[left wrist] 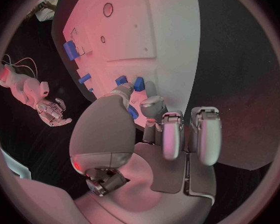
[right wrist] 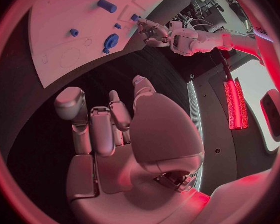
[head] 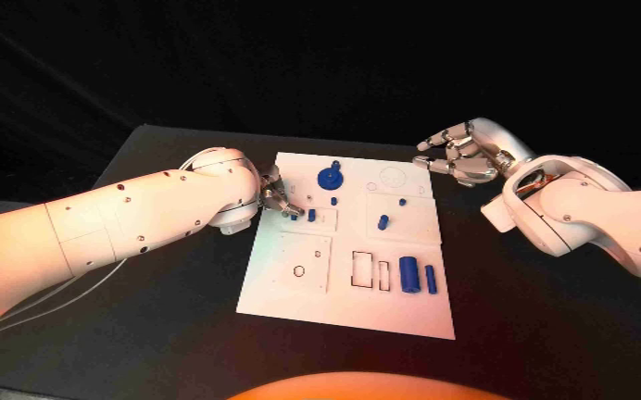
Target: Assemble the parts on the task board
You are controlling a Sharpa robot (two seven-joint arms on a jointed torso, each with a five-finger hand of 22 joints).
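No writing can be made out on the task board (head: pixel 287 289), which is laid flat mid-desk (head: pixel 534 326). Blue parts are scattered on it: a round one (head: pixel 329 179) up top, a block (head: pixel 408 270) and a peg (head: pixel 432 278) lower down. The left hand (head: pixel 277 198) is set at the board's left edge, fingers (left wrist: pixel 122 90) hovering over a small blue piece (left wrist: pixel 120 80); a proper grip can't be confirmed. The right hand (head: pixel 458 155) is hovering beyond the board's far right corner, loosely curled, nothing held.

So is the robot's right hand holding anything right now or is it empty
Empty: the right hand hovers past the task board's far right corner, over black table; fingers loosely curled around nothing.
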